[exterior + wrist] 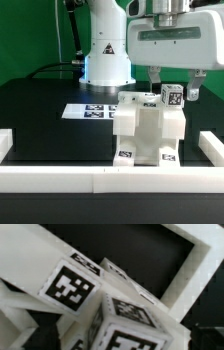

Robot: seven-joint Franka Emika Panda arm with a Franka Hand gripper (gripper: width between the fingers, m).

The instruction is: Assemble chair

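Observation:
The partly built chair (148,130) stands in the middle of the black table, white and blocky, with square tags on its front. A small tagged white block (172,96) sits at its top on the exterior view's right. My gripper (172,86) hangs over that block with one finger on each side of it, and a gap shows by each finger, so it is open. In the wrist view the tagged chair parts (70,285) fill the picture, and the block (130,331) lies close under the jaws.
The marker board (90,111) lies flat behind the chair toward the exterior view's left. Low white border rails run along the front (100,179), the left (5,145) and the right (210,150). The robot base (105,55) stands at the back.

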